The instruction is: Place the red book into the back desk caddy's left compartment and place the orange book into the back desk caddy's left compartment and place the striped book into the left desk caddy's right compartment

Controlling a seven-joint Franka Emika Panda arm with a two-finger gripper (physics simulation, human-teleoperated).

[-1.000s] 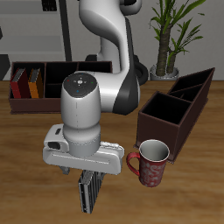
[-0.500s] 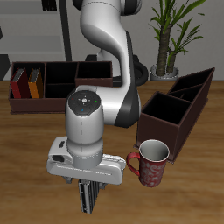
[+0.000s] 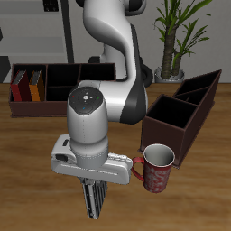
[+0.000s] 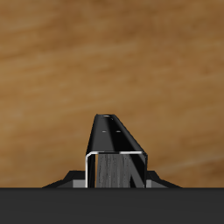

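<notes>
1. The gripper (image 3: 94, 188) hangs low over the table (image 3: 27, 171), near its front edge, with the striped book (image 3: 94, 197) hanging beneath it. From the wrist view the book (image 4: 116, 149) sits between the fingers, so they look closed on its upper end, though the arm's bulk hides the actual contact from outside.
2. The red book (image 3: 19, 86) and orange book (image 3: 34, 88) stand in the end compartment of the back desk caddy (image 3: 54, 81), so the striped one seems to be the remaining job.
3. The right desk caddy (image 3: 180, 113) stands well apart, beyond a red mug (image 3: 157, 167).
4. Risks: the book dangles from a small hold and could swing or slip during travel; carried too low it could clip the mug or the caddy's wall.
5. No writing or brand is readable anywhere.
</notes>
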